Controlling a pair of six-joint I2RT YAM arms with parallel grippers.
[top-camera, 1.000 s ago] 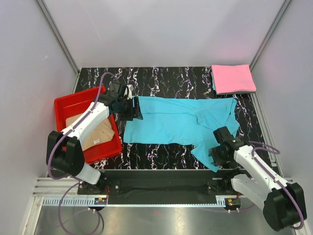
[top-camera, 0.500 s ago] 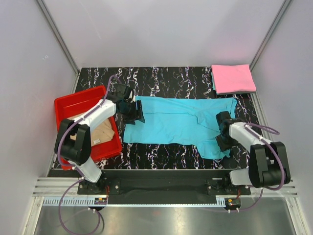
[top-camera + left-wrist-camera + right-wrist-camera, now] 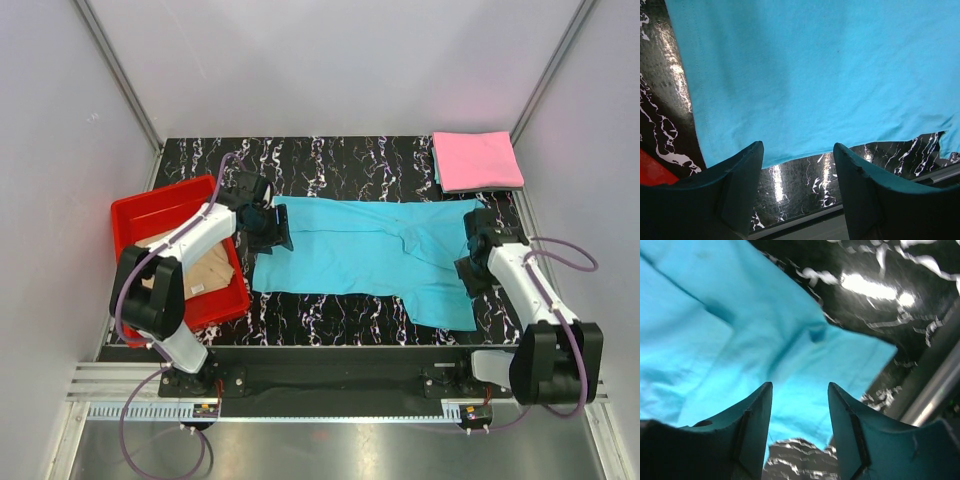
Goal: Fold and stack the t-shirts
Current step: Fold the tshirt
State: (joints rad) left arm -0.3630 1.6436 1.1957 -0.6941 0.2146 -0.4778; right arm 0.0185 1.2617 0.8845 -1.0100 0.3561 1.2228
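Shows blue shirt (image 3: 350,255) on surface (image 3: 350,160); left claw (image 3: 797,146) spread at its left edge, right claw (image 3: 800,385) spread at its right.

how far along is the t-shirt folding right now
Done: the pink t-shirt lies folded at the far right corner of the table. In hand: the turquoise t-shirt is spread out mid-table, one sleeve rumpled, only its far side folded in. The left gripper and right gripper hover open over its ends, gripping nothing. Left: folding the rest of it, then the tan t-shirt lying in the red tray, and stacking all three.
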